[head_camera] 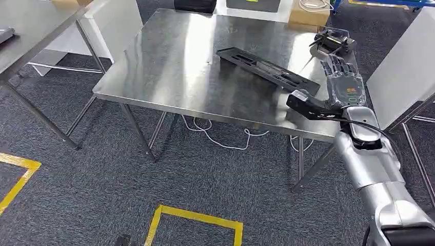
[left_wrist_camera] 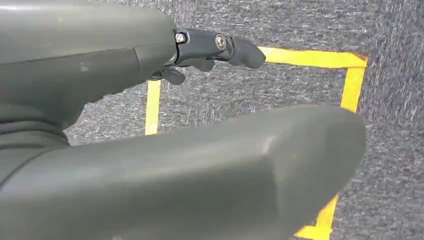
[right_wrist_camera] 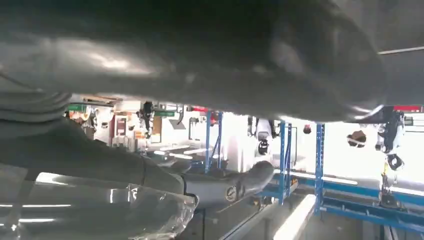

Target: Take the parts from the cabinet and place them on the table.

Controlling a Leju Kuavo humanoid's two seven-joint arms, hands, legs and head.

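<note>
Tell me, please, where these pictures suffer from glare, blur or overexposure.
Head view: sharp, but ceiling light glares in pale streaks on the steel table. Left wrist view: the left hand close to the lens is soft, the carpet with yellow tape crisp. Right wrist view: the right hand is dark and blurred, the background washed out.

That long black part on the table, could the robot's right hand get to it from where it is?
Probably yes. The right hand hovers over the table's right end, next to the near end of the long black part, with nothing between them. Its fingers look spread and empty.
</note>
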